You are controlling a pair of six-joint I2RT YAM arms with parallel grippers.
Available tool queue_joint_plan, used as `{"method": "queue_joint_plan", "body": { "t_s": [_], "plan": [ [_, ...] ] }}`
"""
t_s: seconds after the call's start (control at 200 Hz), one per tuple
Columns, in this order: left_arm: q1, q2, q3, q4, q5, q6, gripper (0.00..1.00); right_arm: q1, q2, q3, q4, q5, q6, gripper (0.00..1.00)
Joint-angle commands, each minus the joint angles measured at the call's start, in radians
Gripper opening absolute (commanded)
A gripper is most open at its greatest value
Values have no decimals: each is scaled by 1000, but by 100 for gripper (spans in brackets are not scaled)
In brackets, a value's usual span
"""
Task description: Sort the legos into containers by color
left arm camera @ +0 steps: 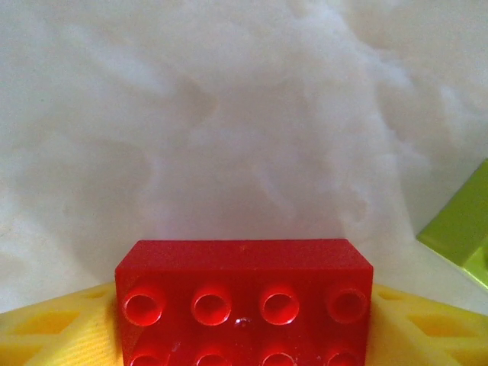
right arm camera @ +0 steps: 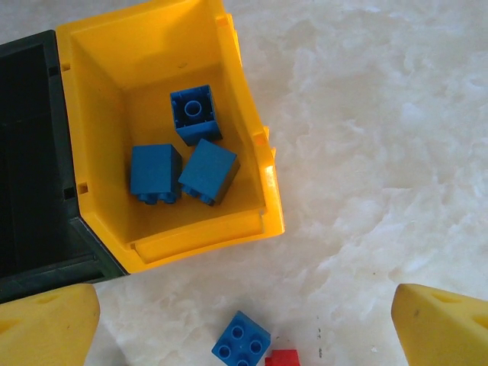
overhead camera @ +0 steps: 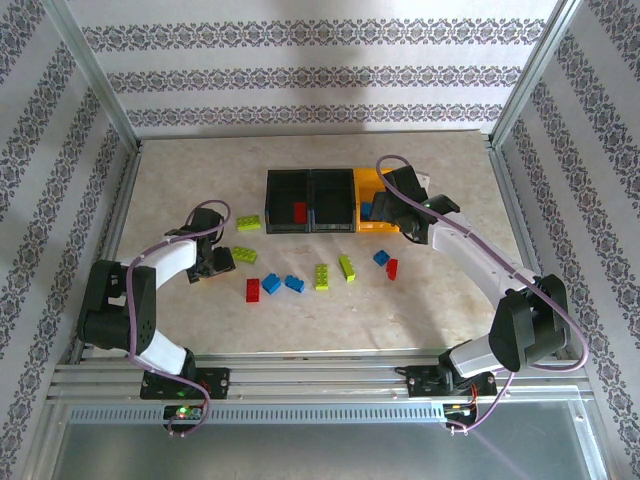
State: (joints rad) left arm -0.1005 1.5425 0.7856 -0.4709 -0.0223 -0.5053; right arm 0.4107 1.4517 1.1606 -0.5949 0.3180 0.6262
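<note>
Clearly the step in hand belongs to the left pincer [overhead camera: 213, 262], low over the bench [overhead camera: 180, 190] on its 9 o'clock side. Its wrist view shows a red brick [left arm camera: 244, 263], studs toward the camera, set between the two yellow fingers [left arm camera: 53, 324]. They lie against both its ends, so I read it as gripped.

The target, in my judgement, is the left black bin [overhead camera: 280, 185], at 1 o'clock from that pincer, since a second red brick [overhead camera: 300, 211] lies inside it.

To do the step well:
- Lift straight up before travelling. A green brick [left arm camera: 461, 221] lies near the load at 3 o'clock, and a sideways drag could knock it.
- Hold the squeeze firm on the way toward 1 o'clock.
- Stop over the bin's middle, come down low, then open, so the brick cannot bounce into the middle bin [overhead camera: 332, 185].

The right pincer [right arm camera: 245, 305] stands wide open and holds nothing, over the bench just by the near wall of the yellow bin [right arm camera: 99, 114]. That bin contains three blue bricks [right arm camera: 156, 171]. A loose blue brick [right arm camera: 241, 343] lies at 6 o'clock from the bin and looks like a fair next pick for that arm.
</note>
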Motion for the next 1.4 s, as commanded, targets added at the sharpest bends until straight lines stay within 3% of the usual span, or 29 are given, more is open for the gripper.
{"method": "queue_joint_plan", "body": {
  "t_s": [0.0, 0.545, 0.844, 1.164, 1.394],
  "plan": [
    [22, 18, 16, 17, -8, -1, 68, 8, 3, 4, -20, 23, 6, 98],
    [18, -79, 30, -2, 32, 26, 55, 16, -10, -27, -8, 21, 23, 98],
    [-123, -141, 130, -2, 19, 37, 55, 37, -44, -111, 4, 20, 80, 98],
    [-293, 52, 383, 73, 4, 95, 54, 65, -113, -215, 7, 41, 141, 98],
    [-328, 233, 589, 39, -9, 177, 53, 70, -159, -257, 9, 51, 159, 98]
  ]
}}
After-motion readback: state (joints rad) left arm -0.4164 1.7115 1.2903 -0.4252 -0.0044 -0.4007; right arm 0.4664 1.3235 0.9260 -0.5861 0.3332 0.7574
